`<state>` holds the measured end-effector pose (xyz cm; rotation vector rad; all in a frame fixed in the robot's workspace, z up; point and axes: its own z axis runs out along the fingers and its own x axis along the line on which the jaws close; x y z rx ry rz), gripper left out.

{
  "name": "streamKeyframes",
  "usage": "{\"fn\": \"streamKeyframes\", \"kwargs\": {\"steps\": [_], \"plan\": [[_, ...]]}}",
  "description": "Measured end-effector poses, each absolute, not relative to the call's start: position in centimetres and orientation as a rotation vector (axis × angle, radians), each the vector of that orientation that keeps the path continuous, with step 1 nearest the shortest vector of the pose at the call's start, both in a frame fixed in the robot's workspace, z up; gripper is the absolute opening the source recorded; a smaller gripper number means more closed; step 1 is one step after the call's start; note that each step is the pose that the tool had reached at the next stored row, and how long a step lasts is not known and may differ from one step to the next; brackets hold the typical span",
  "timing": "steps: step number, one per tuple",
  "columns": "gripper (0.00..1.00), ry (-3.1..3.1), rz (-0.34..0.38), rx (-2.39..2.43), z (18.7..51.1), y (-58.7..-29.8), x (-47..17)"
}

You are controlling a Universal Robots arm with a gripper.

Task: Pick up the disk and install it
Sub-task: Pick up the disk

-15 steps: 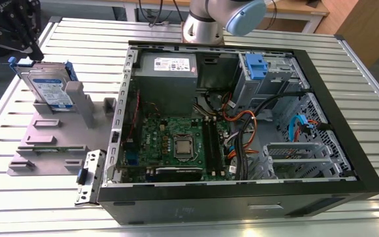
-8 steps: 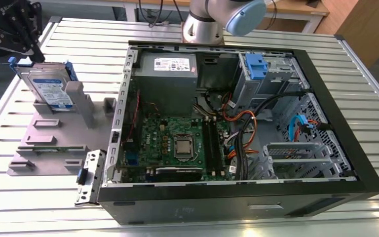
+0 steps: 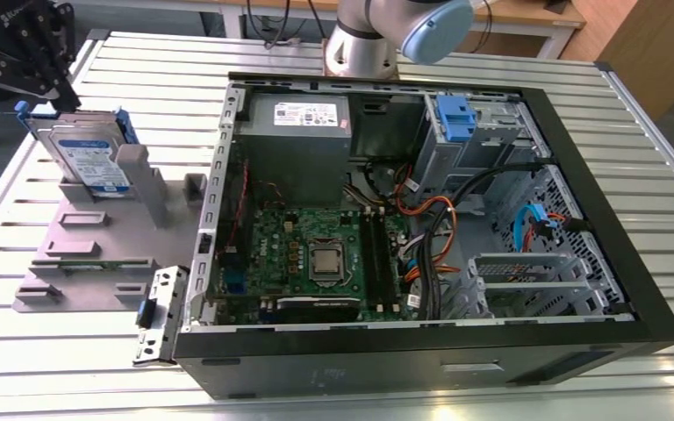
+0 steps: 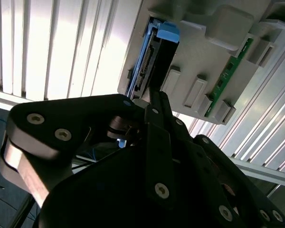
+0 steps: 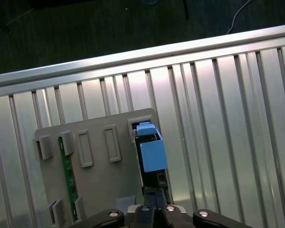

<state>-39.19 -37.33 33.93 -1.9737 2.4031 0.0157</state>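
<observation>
The disk [image 3: 85,158] is a silver drive with a blue-and-white label in a blue carrier. It stands on edge in a slot of the grey holder plate [image 3: 91,263], at the exterior view's left. My gripper [image 3: 46,86] hangs just above the middle of the disk's top edge, fingers together and holding nothing. In both wrist views the disk [image 4: 154,57] [image 5: 152,154] shows edge-on with its blue end tab up, and the gripper [image 4: 154,99] [image 5: 154,194] sits close over its middle. I cannot tell whether they touch.
The open computer case [image 3: 431,351] lies at the exterior view's right, with a grey power supply [image 3: 296,118], a motherboard [image 3: 313,254] and a blue clip [image 3: 455,114] at the drive bay. A green memory stick [image 3: 80,257] sits in the holder plate. A slatted aluminium table [image 3: 618,114] carries everything.
</observation>
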Motion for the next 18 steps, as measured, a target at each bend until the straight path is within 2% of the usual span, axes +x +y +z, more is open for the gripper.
{"fn": "streamKeyframes", "kwargs": {"steps": [3,4,5,6,8,11,12,16,18], "plan": [[0.29,2.403,0.016,-1.974,33.93,-37.33,-39.19],[0.29,2.403,0.016,-1.974,33.93,-37.33,-39.19],[0.35,2.403,0.016,-1.974,33.93,-37.33,-39.19],[0.35,2.403,0.016,-1.974,33.93,-37.33,-39.19],[0.47,2.403,0.016,-1.974,33.92,-37.33,-39.19],[0.53,2.403,0.016,-1.974,33.92,-37.33,-39.19],[0.59,2.403,0.016,-1.974,33.92,-37.33,-39.20],[0.59,2.403,0.017,-1.974,33.91,-37.33,-39.19],[0.59,2.410,0.045,-1.979,33.87,-37.33,-39.18]]}}
